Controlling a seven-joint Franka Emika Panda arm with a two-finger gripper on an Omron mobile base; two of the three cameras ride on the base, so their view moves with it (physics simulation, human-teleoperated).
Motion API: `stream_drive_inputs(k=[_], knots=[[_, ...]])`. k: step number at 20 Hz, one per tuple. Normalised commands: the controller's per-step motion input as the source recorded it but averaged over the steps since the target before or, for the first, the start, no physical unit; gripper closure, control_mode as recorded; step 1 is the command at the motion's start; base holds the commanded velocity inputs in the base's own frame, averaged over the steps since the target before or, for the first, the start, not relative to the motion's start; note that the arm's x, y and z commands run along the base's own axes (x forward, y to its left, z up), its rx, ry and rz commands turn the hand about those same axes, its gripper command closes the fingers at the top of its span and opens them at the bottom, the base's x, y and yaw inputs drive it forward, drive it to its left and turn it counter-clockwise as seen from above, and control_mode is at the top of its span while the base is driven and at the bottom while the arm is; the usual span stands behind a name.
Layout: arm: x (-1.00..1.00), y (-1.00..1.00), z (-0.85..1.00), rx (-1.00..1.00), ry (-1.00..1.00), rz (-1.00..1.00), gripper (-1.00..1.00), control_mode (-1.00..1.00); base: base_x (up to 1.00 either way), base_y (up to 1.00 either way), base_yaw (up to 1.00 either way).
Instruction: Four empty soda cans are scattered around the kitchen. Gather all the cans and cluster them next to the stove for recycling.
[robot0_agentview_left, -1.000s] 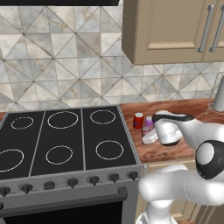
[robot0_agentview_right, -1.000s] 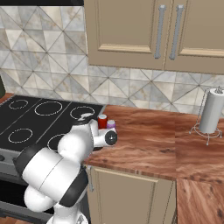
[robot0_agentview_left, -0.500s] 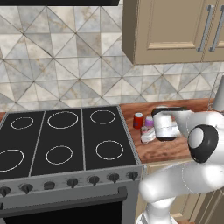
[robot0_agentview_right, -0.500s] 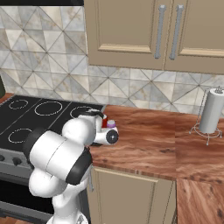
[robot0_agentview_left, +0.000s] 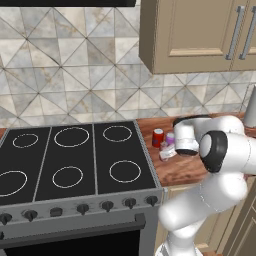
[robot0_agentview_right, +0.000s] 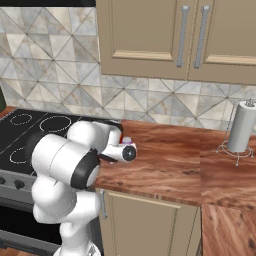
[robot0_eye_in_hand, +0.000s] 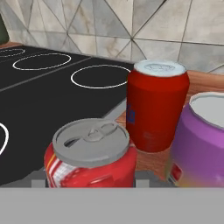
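Between the claw's tips (robot0_eye_in_hand: 89, 186) sat a red can (robot0_eye_in_hand: 90, 154), apparently held in a narrow grip, though the contact itself was hidden. It hung just beside the stove (robot0_agentview_left: 75, 160), near a second red can (robot0_eye_in_hand: 157, 105) and the purple can (robot0_eye_in_hand: 199, 140) on the counter (robot0_agentview_right: 170, 160). Setting it down upright, without nudging those neighbours, looked the wise course.

Wall w/ grey triangle tiles (robot0_agentview_right: 150, 95). Beige upper cabinets (robot0_agentview_right: 165, 35) w/ bar handles. Brown wood countertop (robot0_agentview_right: 170, 160), beige lower cabinet (robot0_agentview_right: 145, 225) under it. Paper-towel roll (robot0_agentview_right: 242, 125) at right.
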Motion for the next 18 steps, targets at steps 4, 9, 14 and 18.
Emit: stream_drive_inputs(k=[4,9,14,18], knots=[[0.19,-0.04,-0.18,0.0,0.0,-0.02,1.0,-1.0,0.0,0.0,0.0],[0.06,-0.01,-0.16,0.0,0.0,-0.01,1.0,-1.0,0.0,0.0,0.0],[0.02,0.0,-0.15,0.0,0.0,-0.01,1.0,-1.0,0.0,0.0,0.0],[0.03,0.0,-0.17,0.0,0.0,-0.01,1.0,-1.0,0.0,0.0,0.0]])
